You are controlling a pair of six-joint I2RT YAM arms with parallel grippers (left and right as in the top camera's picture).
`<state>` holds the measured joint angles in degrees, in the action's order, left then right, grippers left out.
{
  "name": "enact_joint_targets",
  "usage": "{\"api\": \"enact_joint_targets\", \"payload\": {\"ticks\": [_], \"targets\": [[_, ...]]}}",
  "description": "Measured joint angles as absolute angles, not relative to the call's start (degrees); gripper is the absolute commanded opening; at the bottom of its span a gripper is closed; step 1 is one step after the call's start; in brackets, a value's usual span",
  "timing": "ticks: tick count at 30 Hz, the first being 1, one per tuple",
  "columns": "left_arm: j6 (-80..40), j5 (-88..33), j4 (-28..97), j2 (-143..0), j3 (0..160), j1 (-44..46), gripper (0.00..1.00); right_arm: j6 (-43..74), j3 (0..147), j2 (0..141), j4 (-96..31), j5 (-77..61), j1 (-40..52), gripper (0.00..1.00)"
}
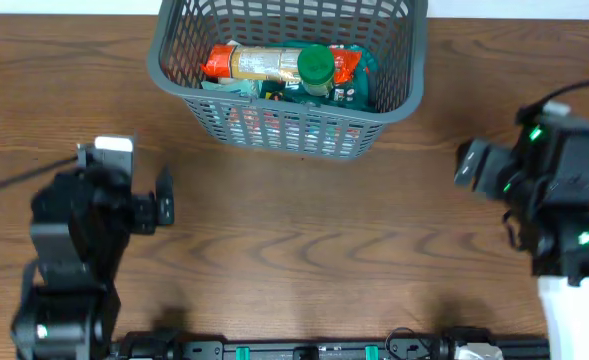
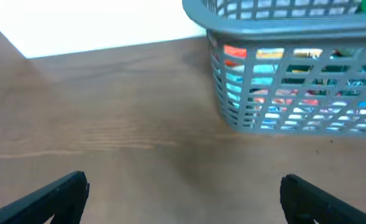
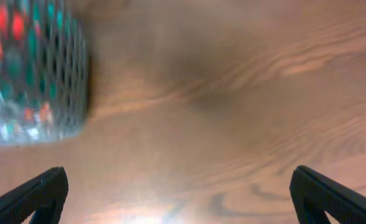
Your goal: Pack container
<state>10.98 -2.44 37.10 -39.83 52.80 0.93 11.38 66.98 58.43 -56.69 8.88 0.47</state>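
Note:
The container point(image 1: 384, 112), a dark grey slotted basket, stands at the back centre of the wooden table. Inside lie a bottle with a green cap point(image 1: 315, 66) and several colourful packets point(image 1: 349, 68). It also shows in the left wrist view point(image 2: 232, 118) and, blurred, in the right wrist view point(image 3: 77, 81). My left gripper point(image 1: 164, 197) point(image 2: 184, 193) is open and empty, left of and nearer than the container. My right gripper point(image 1: 466, 163) point(image 3: 178, 196) is open and empty over bare table, to the right of the container.
The wooden table point(image 1: 294, 250) stretches between the two arms. A white surface point(image 2: 89, 25) lies beyond the table's far edge. A black rail with cables point(image 1: 304, 350) runs along the front edge.

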Motion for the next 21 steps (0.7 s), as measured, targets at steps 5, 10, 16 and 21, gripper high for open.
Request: {"api": "enact_joint_targets", "payload": {"ticks": [5,10,16,21], "targets": [[11.6,-2.4,35.9,-32.7,46.4,0.9,0.99,13.0,57.1,52.2,-56.1,8.7,4.4,0.99],[11.9,-2.4,35.7,-30.9,45.4,0.9,0.99,13.7,54.9,46.8,-56.7,8.7,5.5,0.99],[11.9,-2.4,36.0,-30.9,45.4,0.9,0.98,14.1,54.9,45.7,-56.7,8.7,5.5,0.99],[11.9,-2.4,37.3,-30.9,45.4,0.9,0.98,14.1,54.9,45.9,-56.7,8.7,5.5,0.99]]}}
